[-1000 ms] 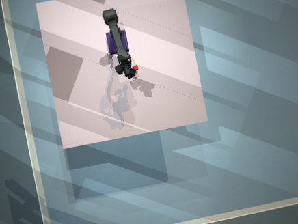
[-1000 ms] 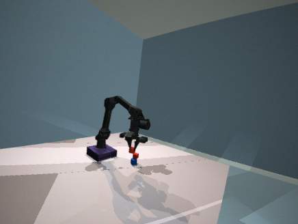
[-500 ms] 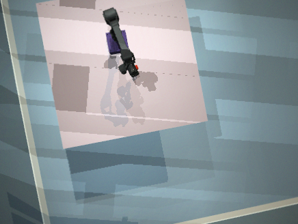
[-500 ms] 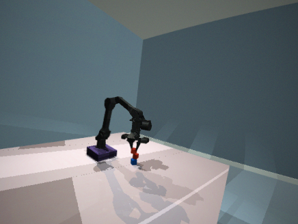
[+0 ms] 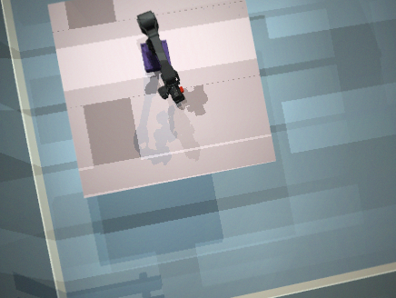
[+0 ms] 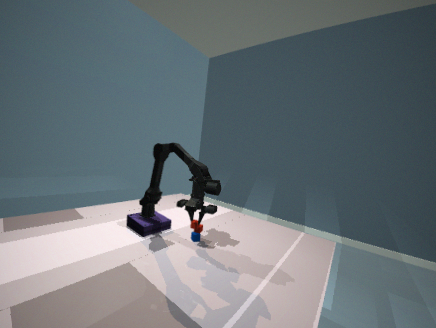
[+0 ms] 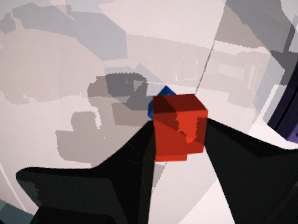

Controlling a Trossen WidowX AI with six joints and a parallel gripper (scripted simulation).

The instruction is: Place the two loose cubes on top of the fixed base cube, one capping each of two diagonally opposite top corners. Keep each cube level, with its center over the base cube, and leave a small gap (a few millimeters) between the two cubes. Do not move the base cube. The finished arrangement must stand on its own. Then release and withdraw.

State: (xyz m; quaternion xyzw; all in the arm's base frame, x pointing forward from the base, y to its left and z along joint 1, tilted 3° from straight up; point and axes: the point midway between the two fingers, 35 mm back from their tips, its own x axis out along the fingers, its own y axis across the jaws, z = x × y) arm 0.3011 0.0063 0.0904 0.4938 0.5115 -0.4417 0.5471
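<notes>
My gripper [image 6: 196, 221] [image 7: 177, 124] points down and is shut on a red cube [image 6: 193, 224] [image 7: 172, 135]. The blue base cube [image 6: 195, 237] [image 7: 166, 91] stands on the pink surface, partly hidden behind the held cube in the wrist view. The other red cube [image 6: 200, 229] [image 5: 182, 90] sits on top of the blue cube, toward its right side in the exterior view. In the wrist view only a thin strip of it [image 7: 171, 158] shows below the held cube. The held cube is slightly higher than the placed one, above the base; whether they touch cannot be told.
The arm's purple base block [image 5: 150, 64] [image 6: 148, 223] [image 7: 293, 122] stands behind the cubes. The pink surface [image 5: 218, 132] [image 6: 280, 240] carries large shadows of the arm. In the top view the hand hides most of the cubes.
</notes>
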